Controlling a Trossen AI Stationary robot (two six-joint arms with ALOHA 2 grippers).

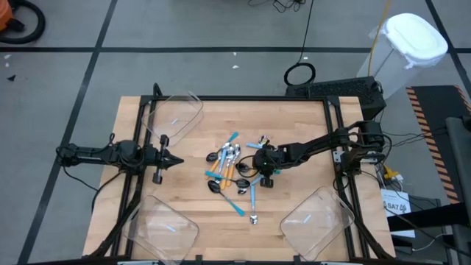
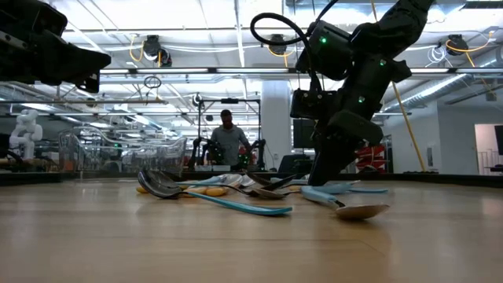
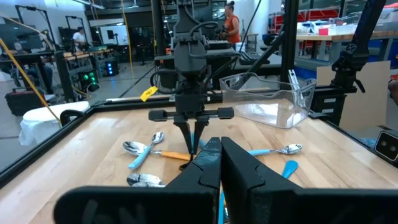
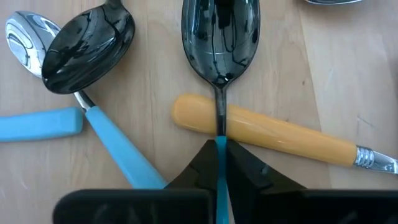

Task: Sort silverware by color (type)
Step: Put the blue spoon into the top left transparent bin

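the left hand (image 1: 176, 160) waits closed over bare bench (image 1: 294, 118) near the left edge, holding nothing. the spoons (image 1: 234, 165) lie heaped at mid-bench. the right hand (image 1: 259, 160) is down at the heap's right side, pinched shut on a black spoon's (image 4: 220, 40) blue handle, which crosses an orange handle (image 4: 273, 135).

Overhead, table-level, two wrist views; shared spoons (image 1: 234, 163)
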